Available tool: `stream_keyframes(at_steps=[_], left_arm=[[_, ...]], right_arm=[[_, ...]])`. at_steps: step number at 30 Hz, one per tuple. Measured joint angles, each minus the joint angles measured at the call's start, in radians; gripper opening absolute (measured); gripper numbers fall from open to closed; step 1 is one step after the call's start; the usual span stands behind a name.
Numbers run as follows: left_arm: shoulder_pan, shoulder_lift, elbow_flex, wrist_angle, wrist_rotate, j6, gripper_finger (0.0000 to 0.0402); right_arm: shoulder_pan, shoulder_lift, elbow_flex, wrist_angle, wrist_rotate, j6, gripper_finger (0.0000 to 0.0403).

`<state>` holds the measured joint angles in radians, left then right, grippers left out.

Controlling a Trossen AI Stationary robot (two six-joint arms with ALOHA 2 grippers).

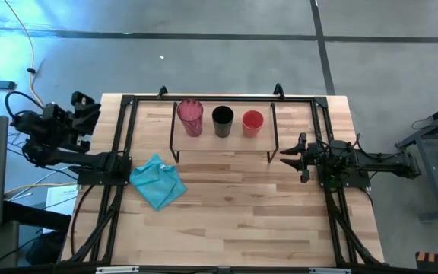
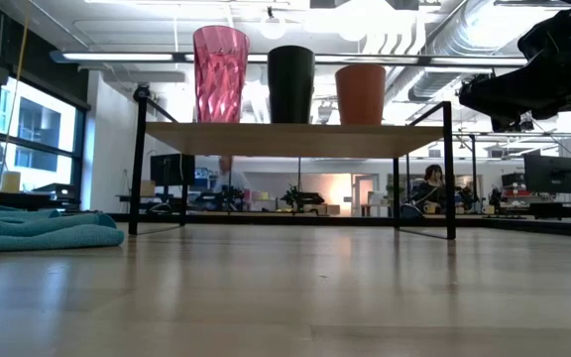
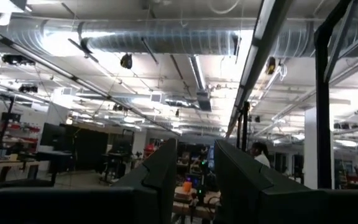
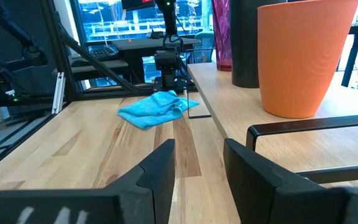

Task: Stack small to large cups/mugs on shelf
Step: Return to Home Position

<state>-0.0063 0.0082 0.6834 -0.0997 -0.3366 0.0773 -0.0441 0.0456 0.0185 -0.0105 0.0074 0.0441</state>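
No readable text or labels anywhere.

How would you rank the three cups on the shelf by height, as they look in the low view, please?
1. pink tumbler, tallest
2. black cup
3. orange cup, shortest
They stand in one row on the shelf, so nearness to the camera hardly skews this.

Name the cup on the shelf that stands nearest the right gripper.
The short orange cup, at the shelf's right end. The black cup stands in the middle, and the tall pink tumbler is farthest from the right gripper.
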Motion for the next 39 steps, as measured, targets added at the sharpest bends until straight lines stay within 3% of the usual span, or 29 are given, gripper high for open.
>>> stream_keyframes(at_steps=[4, 28, 39], left_arm=[[0.000, -0.001, -0.028, 0.017, -0.018, -0.011, 0.0097], [0.000, -0.001, -0.290, 0.460, 0.135, -0.023, 0.0097], [0.000, -0.001, -0.324, 0.612, 0.066, 0.130, 0.0097]], right_arm=[[0.000, 0.000, 0.000, 0.000, 0.000, 0.000, 0.0129], [0.000, 0.000, 0.000, 0.000, 0.000, 0.000, 0.0129], [0.000, 0.000, 0.000, 0.000, 0.000, 0.000, 0.0129]])
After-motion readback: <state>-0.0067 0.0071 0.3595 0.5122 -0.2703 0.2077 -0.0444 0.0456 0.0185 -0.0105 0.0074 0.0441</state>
